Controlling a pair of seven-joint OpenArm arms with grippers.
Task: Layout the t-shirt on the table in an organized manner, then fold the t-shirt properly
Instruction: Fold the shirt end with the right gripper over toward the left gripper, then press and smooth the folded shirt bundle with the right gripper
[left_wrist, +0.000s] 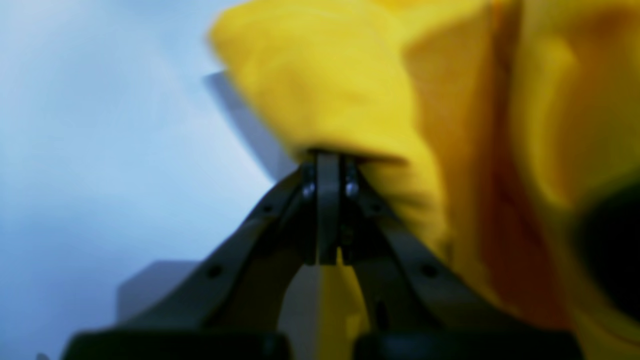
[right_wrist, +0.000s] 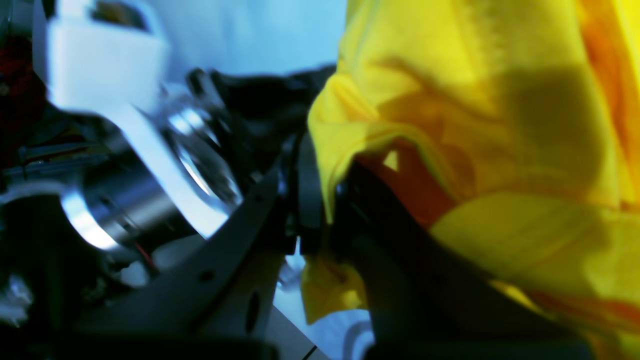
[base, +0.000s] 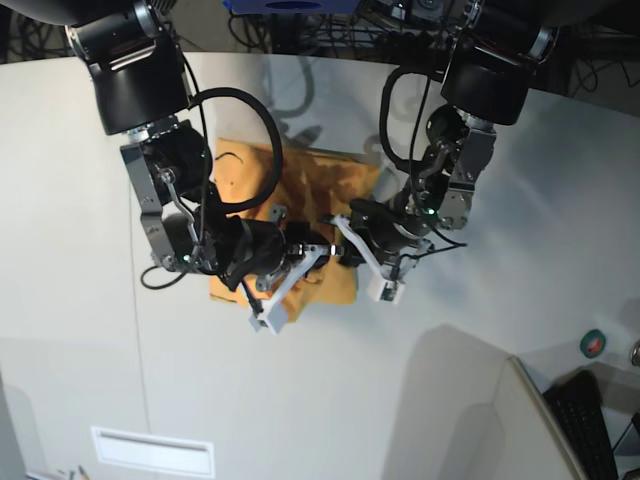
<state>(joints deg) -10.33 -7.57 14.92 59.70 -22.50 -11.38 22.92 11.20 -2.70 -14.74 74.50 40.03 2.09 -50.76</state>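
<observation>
Base view: the orange-yellow t-shirt (base: 300, 185) lies bunched on the light-grey surface (base: 560, 220), between the two arms and partly under them. Both arms reach in toward its near edge. In the left wrist view, the left end effector (left_wrist: 328, 165) has its jaws together, with the yellow cloth behind them, not between them. In the right wrist view, the right end effector (right_wrist: 320, 200) is clamped on a fold of the t-shirt.

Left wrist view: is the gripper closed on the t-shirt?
No, the left gripper has its jaws pressed together with the yellow t-shirt behind their tips, not between them.
</observation>
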